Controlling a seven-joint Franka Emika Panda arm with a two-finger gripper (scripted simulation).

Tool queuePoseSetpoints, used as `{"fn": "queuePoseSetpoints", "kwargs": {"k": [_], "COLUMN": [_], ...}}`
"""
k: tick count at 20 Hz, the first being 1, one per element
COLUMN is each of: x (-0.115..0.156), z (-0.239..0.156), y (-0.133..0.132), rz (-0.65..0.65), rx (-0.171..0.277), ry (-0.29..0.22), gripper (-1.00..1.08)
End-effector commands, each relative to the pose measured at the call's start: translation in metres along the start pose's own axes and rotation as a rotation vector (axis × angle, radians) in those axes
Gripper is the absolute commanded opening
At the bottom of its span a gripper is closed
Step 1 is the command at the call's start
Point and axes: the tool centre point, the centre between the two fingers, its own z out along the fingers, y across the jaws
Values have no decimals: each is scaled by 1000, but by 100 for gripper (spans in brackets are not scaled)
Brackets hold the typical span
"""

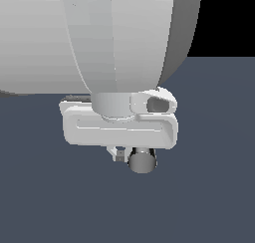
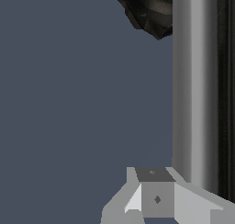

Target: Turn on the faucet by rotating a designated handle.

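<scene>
Hanging low over the floor (image 1: 214, 152), the end effector (image 2: 158, 198) is seen beside the handle (image 2: 193, 85); its opening cannot be told.

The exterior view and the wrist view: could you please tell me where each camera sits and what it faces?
Exterior view: off the arm, close in; the white arm and end effector fill it, hiding most of the faucet except the handle end.
Wrist view: on the wrist, looking past a fingertip along the handle toward the faucet's black base.
Shared: handle, end effector, grey floor.
</scene>
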Motion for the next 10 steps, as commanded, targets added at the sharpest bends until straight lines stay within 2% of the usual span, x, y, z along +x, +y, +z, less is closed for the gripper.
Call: {"fn": "queuePoseSetpoints", "kwargs": {"k": [1,10], "x": [4,6], "z": [0,0], "y": [21,62], "rz": [27,27], "rx": [1,1], "ry": [4,4], "gripper": [-100,-100]}}
